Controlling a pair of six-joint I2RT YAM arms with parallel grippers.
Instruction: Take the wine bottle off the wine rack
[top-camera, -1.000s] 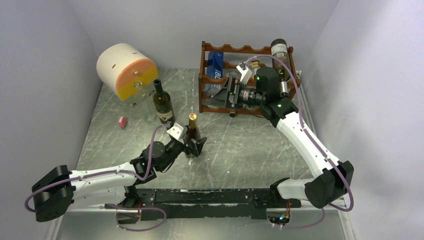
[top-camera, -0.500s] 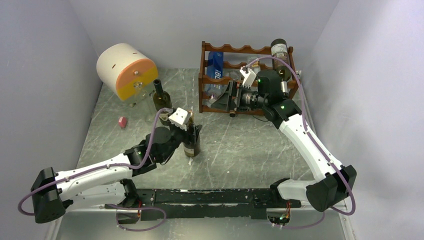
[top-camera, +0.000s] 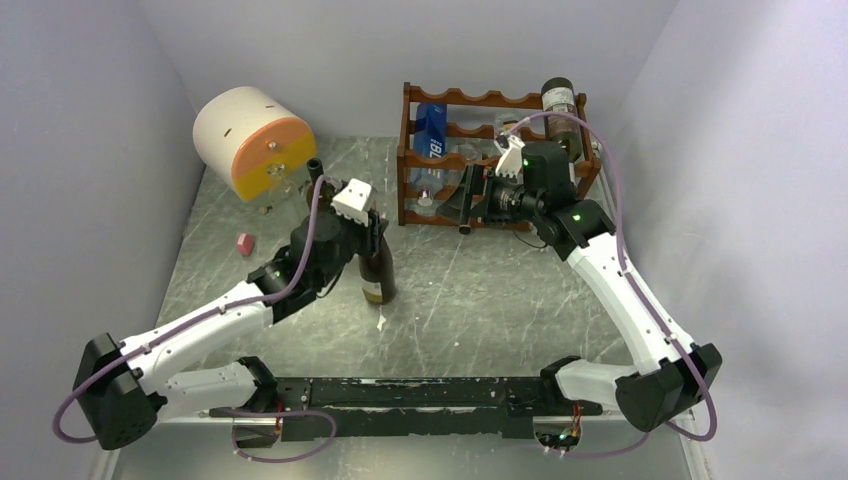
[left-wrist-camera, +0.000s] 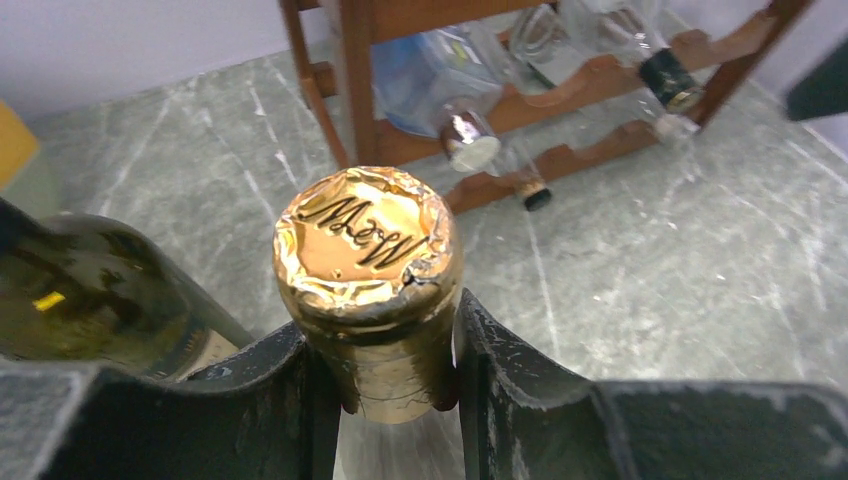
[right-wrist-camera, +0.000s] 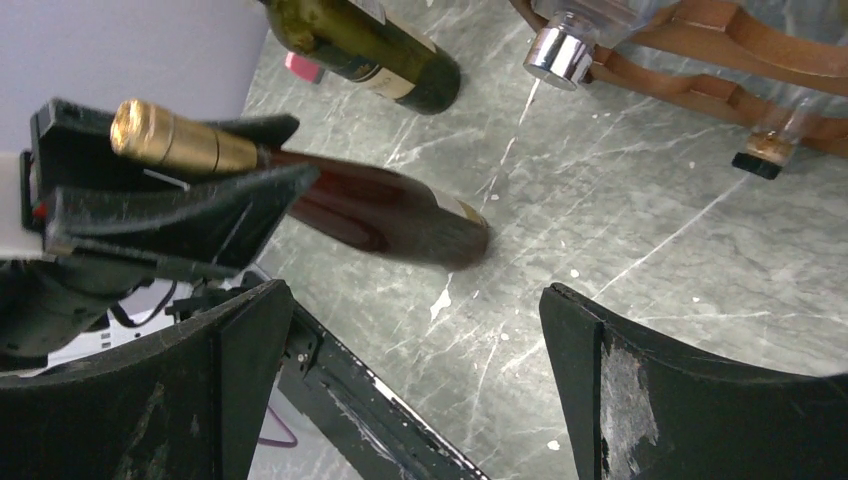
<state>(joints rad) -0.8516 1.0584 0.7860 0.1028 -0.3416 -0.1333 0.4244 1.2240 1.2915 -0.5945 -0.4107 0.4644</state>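
The wine bottle stands upright, off the wine rack and before its left end. The left gripper clamps its gold neck. The right gripper gapes wide beside the rack. The placing step seems in hand; next, a steady release without tipping.

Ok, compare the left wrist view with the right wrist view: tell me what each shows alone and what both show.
Left wrist only: the lettering stamped on the gold foil top, and a black-capped neck in the rack.
Right wrist only: the brown bottle's full body, a pink piece, and the open right claw.
Both: the left claw shut on that bottle's neck, the green bottle, a silver cap and the rack's rails.
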